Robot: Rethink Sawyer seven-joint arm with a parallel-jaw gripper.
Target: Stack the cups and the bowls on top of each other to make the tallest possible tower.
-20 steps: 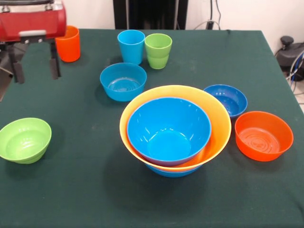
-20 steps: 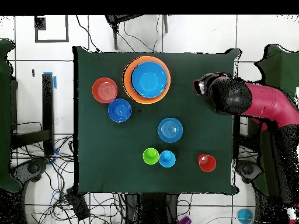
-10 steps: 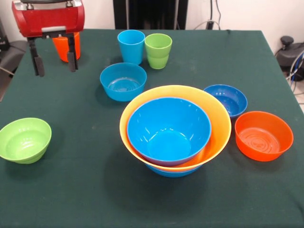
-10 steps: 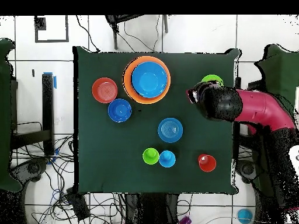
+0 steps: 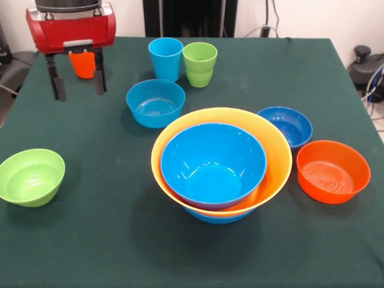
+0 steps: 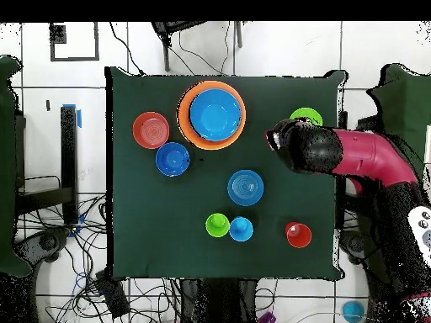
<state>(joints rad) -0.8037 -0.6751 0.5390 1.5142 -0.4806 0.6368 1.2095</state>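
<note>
My gripper (image 5: 78,83) hangs open and empty above the table's far left, in front of the orange cup (image 5: 83,63), which shows between its fingers (image 5: 57,85). The light blue cup (image 5: 165,57) and the lime green cup (image 5: 200,63) stand side by side at the far middle. The tower (image 5: 221,163), a bright blue bowl inside a wide yellow-orange bowl on another blue bowl, sits at the centre. Single bowls stand apart: light blue (image 5: 155,103), dark blue (image 5: 287,126), orange (image 5: 333,171) and lime green (image 5: 31,176). In the overhead view the arm (image 6: 337,153) partly covers the green bowl (image 6: 305,114).
The dark green tablecloth (image 5: 96,240) covers the whole table. Cables and equipment lie off the right edge (image 5: 369,72). In the overhead view the orange cup (image 6: 298,235) stands near the table's lower right corner.
The gripper has moved inward from the table's side edge over the cloth and come a little lower. In the overhead view the green bowl has come into sight beside the arm. The cups and bowls have not moved.
</note>
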